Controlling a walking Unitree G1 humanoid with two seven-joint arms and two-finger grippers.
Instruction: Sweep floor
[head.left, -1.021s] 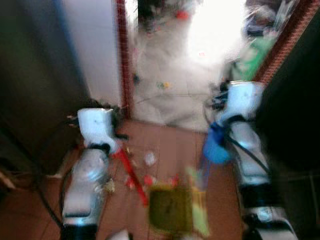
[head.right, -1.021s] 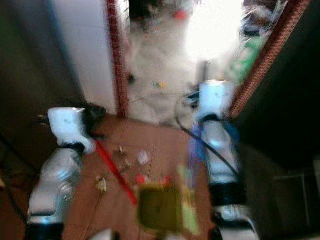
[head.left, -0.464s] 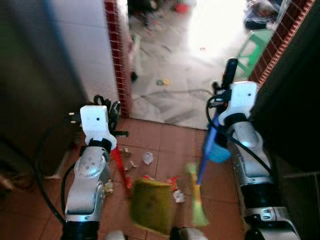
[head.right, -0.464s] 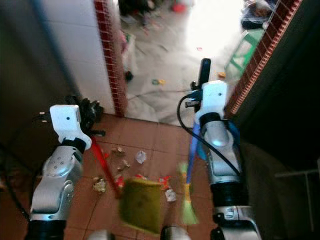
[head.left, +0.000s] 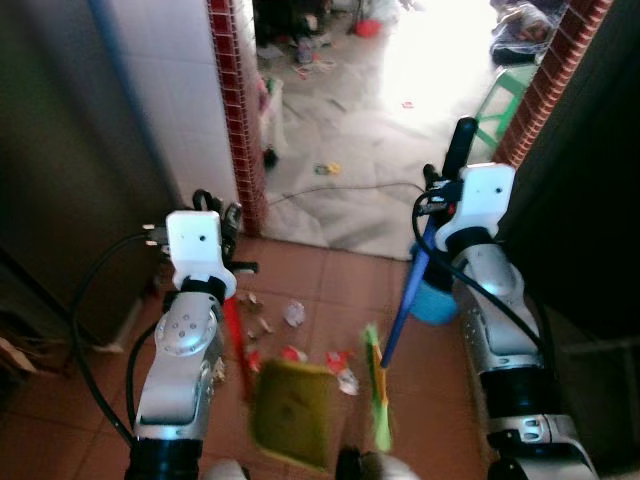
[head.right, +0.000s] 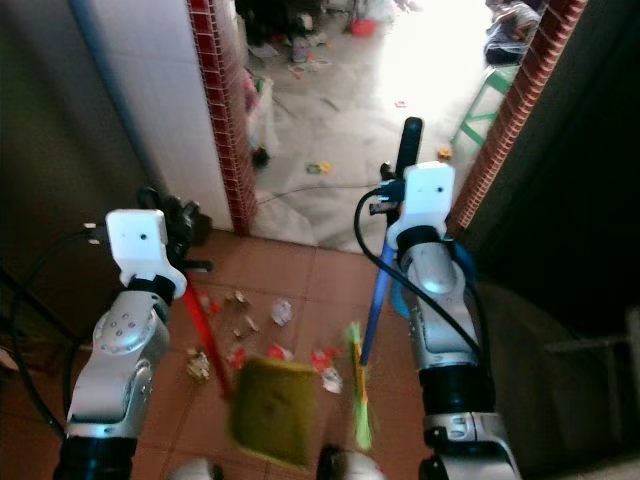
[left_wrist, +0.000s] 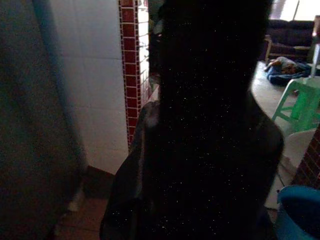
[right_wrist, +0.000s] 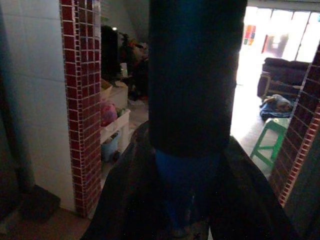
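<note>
- Left eye view: a dark door panel (head.left: 60, 170) and a white tiled wall with a red mosaic edge strip (head.left: 228, 110) are seen at the far left.
- The left gripper (head.left: 222, 216) is raised beside that wall, and a red-handled, olive-green dustpan (head.left: 290, 412) is carried by it; the red handle (head.left: 236, 335) runs down from the wrist to the pan, which is blurred and sits low over the terracotta tile floor (head.left: 320, 275). The fingers are seen closed on the handle, dark in the left wrist view.
- Scattered scraps of paper and wrappers (head.left: 293, 314) lie on the tiles between the two arms, just beyond the pan.
- A blue-handled broom with green bristles (head.left: 378, 390) is held upright by the right gripper (head.left: 452, 165), clamped round its blue pole (right_wrist: 192, 100); the bristles are just beside the pan.
- A blue plastic bucket (head.left: 432, 300) stands behind the pole, against the right arm.
- A green plastic stool (head.left: 500, 95) stands further off by the brick edge.
</note>
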